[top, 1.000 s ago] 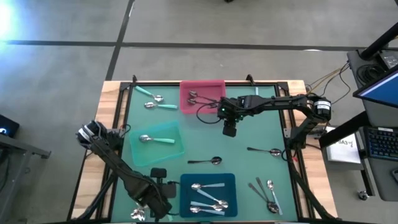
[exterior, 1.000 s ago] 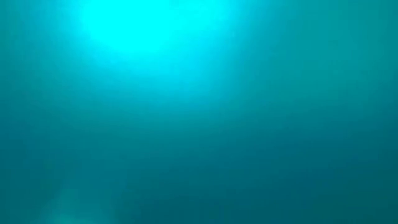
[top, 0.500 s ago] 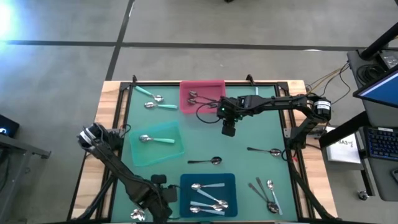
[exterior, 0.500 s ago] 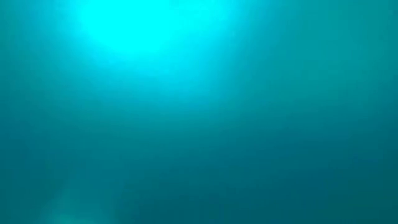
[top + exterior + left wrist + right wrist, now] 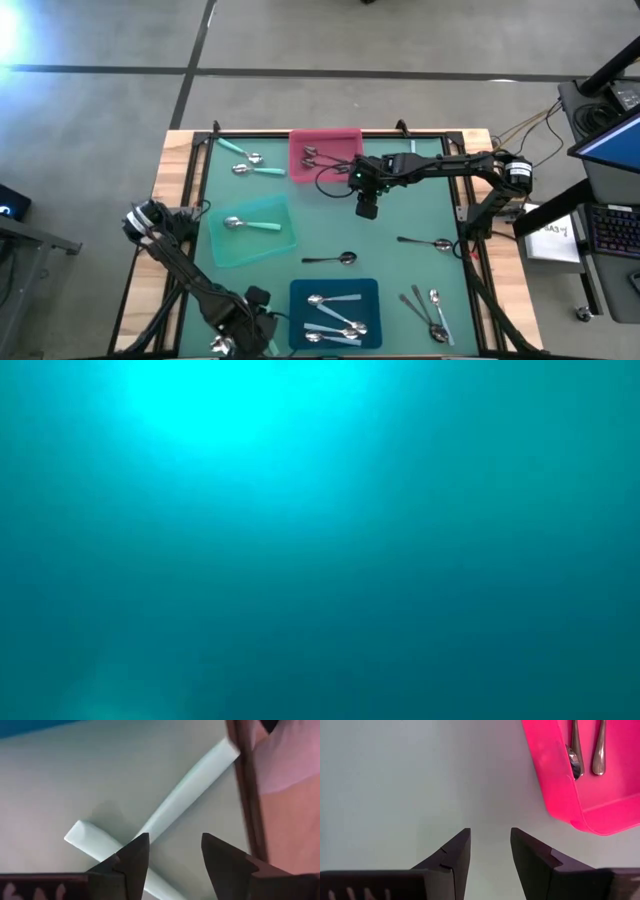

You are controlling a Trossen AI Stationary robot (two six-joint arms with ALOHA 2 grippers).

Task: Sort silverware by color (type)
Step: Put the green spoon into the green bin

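My left end effector [image 5: 175, 857] hangs open over crossed mint spoons [image 5: 187, 790] at worktop [image 5: 420, 215] 7 o'clock, lining up a grab; right end effector [image 5: 490, 851] waits open by pink tray [image 5: 555, 785].

Green mat [image 5: 420, 215] covers the tabletop, framed by pale wooden edges [image 5: 165, 165]. Pink tray [image 5: 340, 140] at the far side, mid-table. Mint-green tray [image 5: 275, 245] left of centre, set slightly askew. Blue tray [image 5: 365, 290] at the near edge. Grey floor [image 5: 300, 40] beyond. Keyboard [image 5: 610, 230] and papers [image 5: 548, 240] off to the right. Low view: only a teal glow.
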